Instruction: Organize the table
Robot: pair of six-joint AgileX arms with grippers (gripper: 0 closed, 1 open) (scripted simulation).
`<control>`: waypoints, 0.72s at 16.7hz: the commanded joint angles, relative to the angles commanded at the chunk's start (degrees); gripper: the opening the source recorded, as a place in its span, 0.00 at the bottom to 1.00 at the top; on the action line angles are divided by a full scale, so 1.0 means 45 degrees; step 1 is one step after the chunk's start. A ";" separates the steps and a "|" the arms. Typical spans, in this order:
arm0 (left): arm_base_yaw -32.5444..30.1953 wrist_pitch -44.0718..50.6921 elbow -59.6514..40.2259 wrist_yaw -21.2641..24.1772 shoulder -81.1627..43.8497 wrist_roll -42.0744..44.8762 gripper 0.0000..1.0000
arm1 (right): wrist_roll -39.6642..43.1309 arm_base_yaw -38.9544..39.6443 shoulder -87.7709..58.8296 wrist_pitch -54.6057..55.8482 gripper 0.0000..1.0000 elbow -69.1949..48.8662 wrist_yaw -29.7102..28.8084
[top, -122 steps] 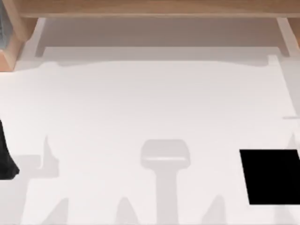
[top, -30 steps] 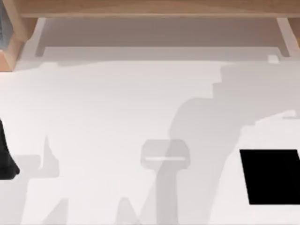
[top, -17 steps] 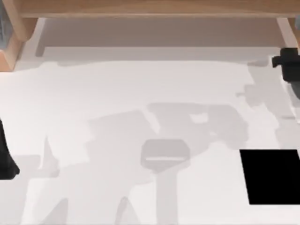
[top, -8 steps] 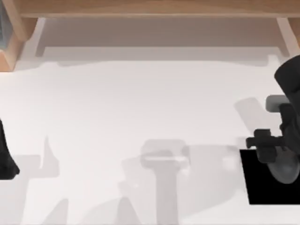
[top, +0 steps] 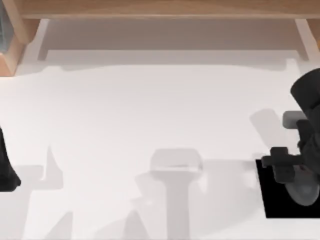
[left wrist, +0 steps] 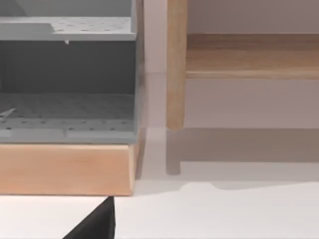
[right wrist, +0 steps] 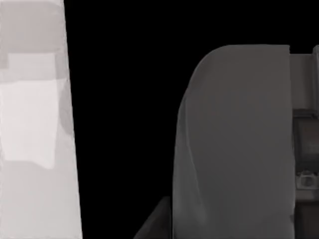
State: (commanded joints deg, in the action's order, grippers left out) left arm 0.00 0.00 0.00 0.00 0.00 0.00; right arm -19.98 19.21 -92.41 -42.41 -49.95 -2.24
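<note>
The white table (top: 150,110) spreads across the top view. A black mouse pad (top: 272,202) lies at its front right. My right gripper (top: 301,184) hangs over the pad, shut on a grey rounded mouse (top: 304,191). In the right wrist view the mouse (right wrist: 234,139) looms large over the black pad (right wrist: 124,99), with one finger (right wrist: 305,149) against its side and a strip of table (right wrist: 30,124) beyond. My left arm (top: 5,170) stays parked at the left edge.
A light wooden rim (top: 160,10) runs along the back of the table. In the left wrist view a grey perforated shelf unit (left wrist: 65,99) sits on a wooden base, beside a wooden post (left wrist: 176,64).
My right arm came in from the back right with the grey mouse and moved forward over the black pad. The left arm has not moved.
</note>
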 joint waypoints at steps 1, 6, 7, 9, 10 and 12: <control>0.0000 0.0000 0.0000 0.0000 0.0000 0.0000 1.00 | 0.0000 0.0000 0.0002 0.0001 0.00 -0.0003 0.0000; 0.0000 0.0000 0.0000 0.0000 0.0000 0.0000 1.00 | 0.0012 0.0038 0.0178 0.0092 0.00 -0.0233 -0.0023; 0.0000 0.0000 0.0000 0.0000 0.0000 0.0000 1.00 | 0.0014 0.0048 0.0219 0.0121 0.00 -0.0293 -0.0030; 0.0000 0.0000 0.0000 0.0000 0.0000 0.0000 1.00 | 0.0017 0.0064 0.0303 0.0187 0.00 -0.0414 -0.0045; 0.0000 0.0000 0.0000 0.0000 0.0000 0.0000 1.00 | 0.0017 0.0070 0.0346 0.0223 0.00 -0.0470 -0.0052; 0.0000 0.0000 0.0000 0.0000 0.0000 0.0000 1.00 | 0.0019 0.0076 0.0424 0.0299 0.00 -0.0566 -0.0065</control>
State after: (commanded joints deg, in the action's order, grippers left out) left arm 0.00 0.00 0.00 0.00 0.00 0.00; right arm -19.90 19.55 -90.50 -41.06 -52.50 -2.53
